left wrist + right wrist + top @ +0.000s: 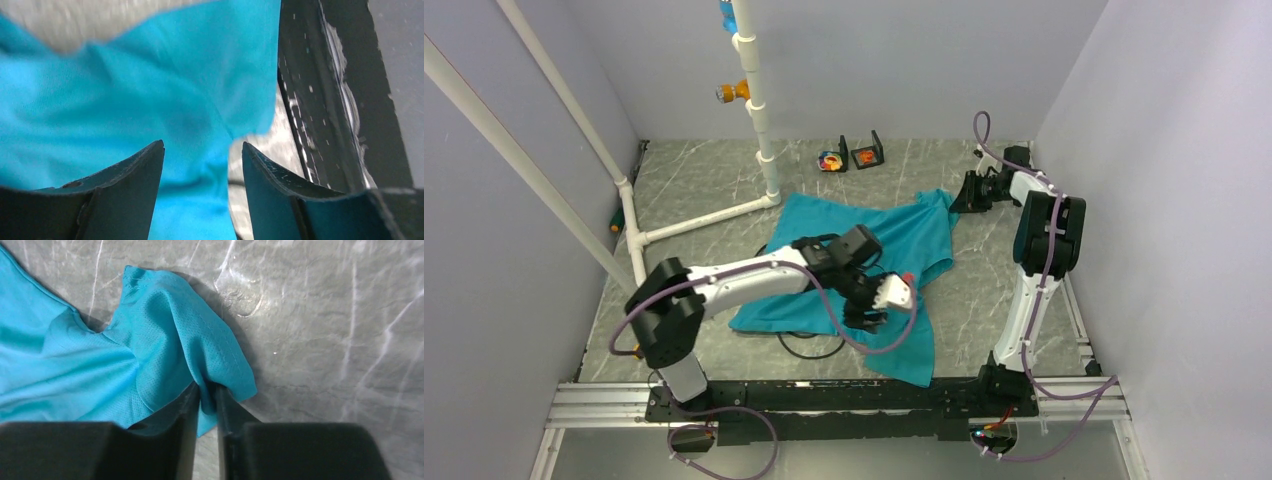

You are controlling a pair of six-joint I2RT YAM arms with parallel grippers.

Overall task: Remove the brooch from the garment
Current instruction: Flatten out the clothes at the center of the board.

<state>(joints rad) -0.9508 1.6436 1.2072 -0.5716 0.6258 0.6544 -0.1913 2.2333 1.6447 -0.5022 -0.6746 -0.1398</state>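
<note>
**Left hand (202, 146) over the garment (894, 240); right hand (207, 386) pinching its far right sleeve.**
The left hand, spread wide with only cloth beneath, hovers over the garment's near right part. The brooch shows in neither wrist view. A reddish speck (908, 277) at the far right of that hand is part of the gripper, behind the fingertips and well apart from the right hand.

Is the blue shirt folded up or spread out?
Spread out: the shirt lies open across the table, only its sleeve corner bunched in the right end effector.
</note>
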